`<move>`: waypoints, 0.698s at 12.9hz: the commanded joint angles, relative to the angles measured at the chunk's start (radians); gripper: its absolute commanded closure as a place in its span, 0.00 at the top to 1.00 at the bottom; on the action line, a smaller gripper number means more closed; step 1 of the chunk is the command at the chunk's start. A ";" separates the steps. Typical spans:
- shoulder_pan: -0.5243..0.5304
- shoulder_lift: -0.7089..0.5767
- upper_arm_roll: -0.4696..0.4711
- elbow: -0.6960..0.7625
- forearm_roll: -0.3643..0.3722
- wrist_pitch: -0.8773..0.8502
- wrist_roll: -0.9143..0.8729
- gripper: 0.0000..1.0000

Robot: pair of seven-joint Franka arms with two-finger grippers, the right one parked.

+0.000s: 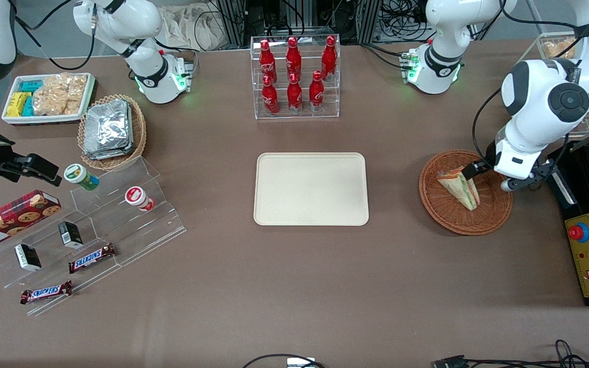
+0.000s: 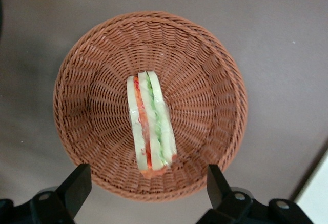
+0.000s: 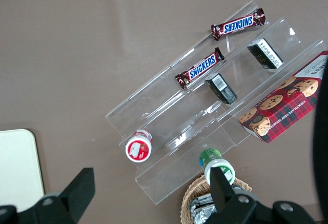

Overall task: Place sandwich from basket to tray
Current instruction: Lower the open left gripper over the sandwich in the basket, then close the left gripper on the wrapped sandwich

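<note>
End effector (image 2: 146,188) hovers over basket (image 2: 92,70), fingers spread wide, empty, straddling the sandwich (image 2: 150,124) for pickup; tray (image 1: 311,188) awaits.

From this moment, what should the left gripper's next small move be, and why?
Probably a short straight descent. The left gripper hovers open above the round reddish-brown wicker basket, its fingers spread wider than the triangular sandwich wedge with green and red filling, which lies untouched in the basket. Lowering would bring the fingers either side of the wedge for a grasp. The flat cream rectangular tray holds nothing yet.
</note>
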 commanded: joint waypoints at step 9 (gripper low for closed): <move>0.019 0.060 -0.004 -0.158 0.011 0.273 -0.113 1.00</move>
